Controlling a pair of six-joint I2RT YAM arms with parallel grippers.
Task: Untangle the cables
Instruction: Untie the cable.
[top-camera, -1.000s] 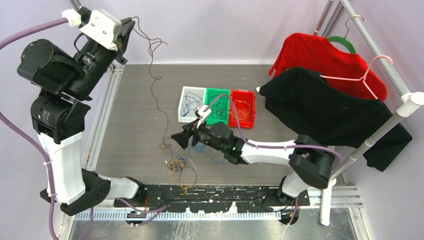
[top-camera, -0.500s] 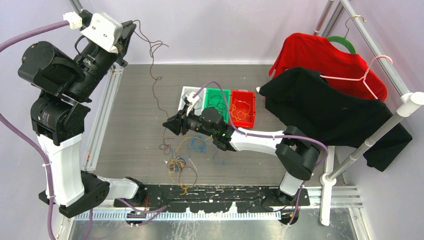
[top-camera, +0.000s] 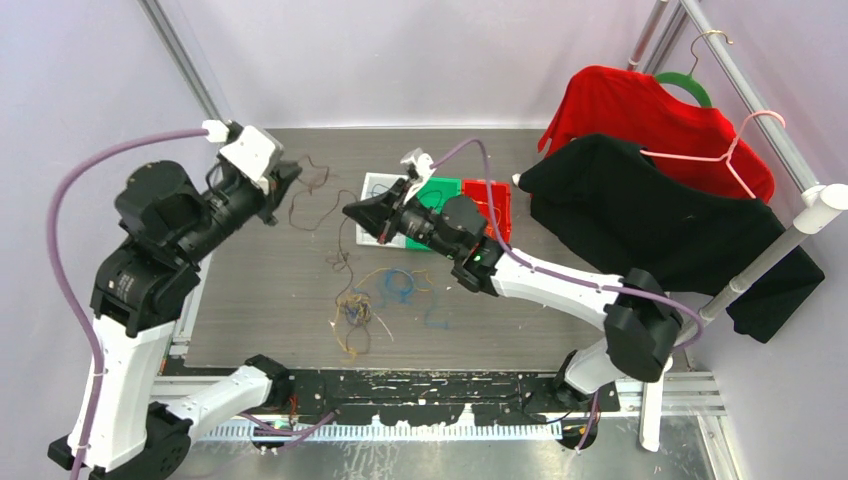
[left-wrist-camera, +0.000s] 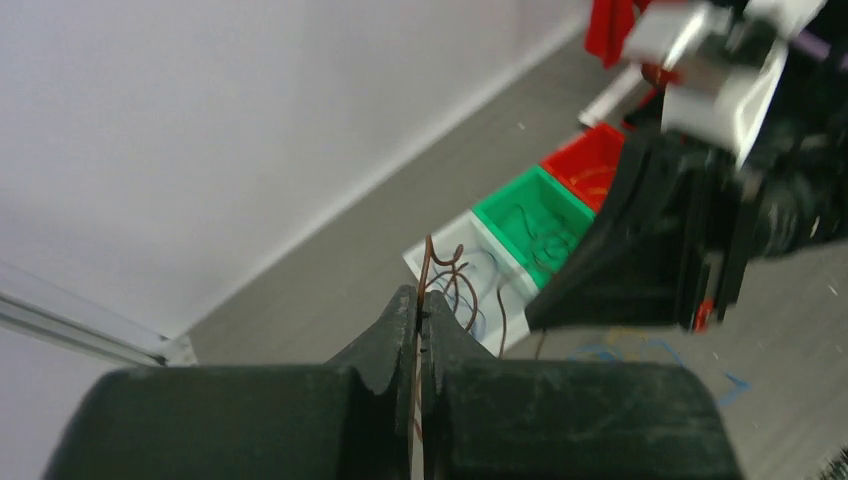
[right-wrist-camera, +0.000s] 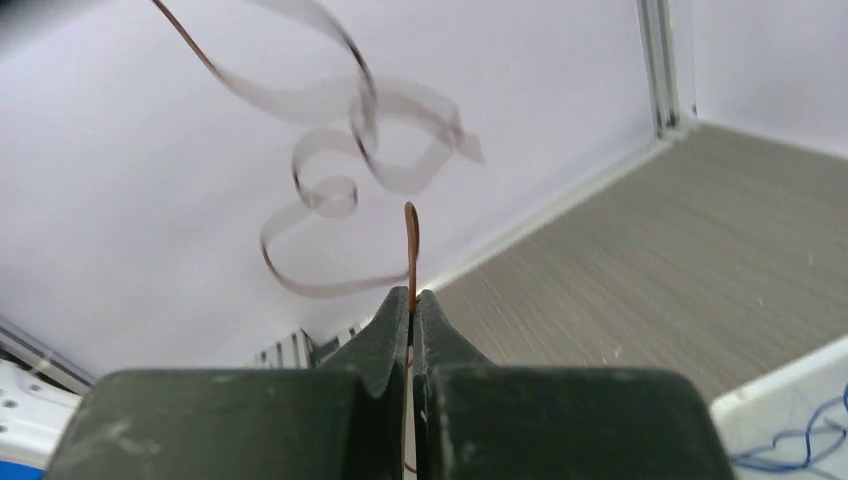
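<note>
Left wrist view: brown cable (left-wrist-camera: 427, 265) is pinched in the closed left gripper (left-wrist-camera: 419, 308), and, in the right wrist view, clamped too in the closed right gripper (right-wrist-camera: 411, 298).

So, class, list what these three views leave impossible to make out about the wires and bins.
- Right wrist view: the thin brown wire above the shut right hand blurs into loops, cut by the top edge.
- Top view: knotted wire heap, crossings too small.
- Top view: white plastic bin, partly behind the right hand.
</note>
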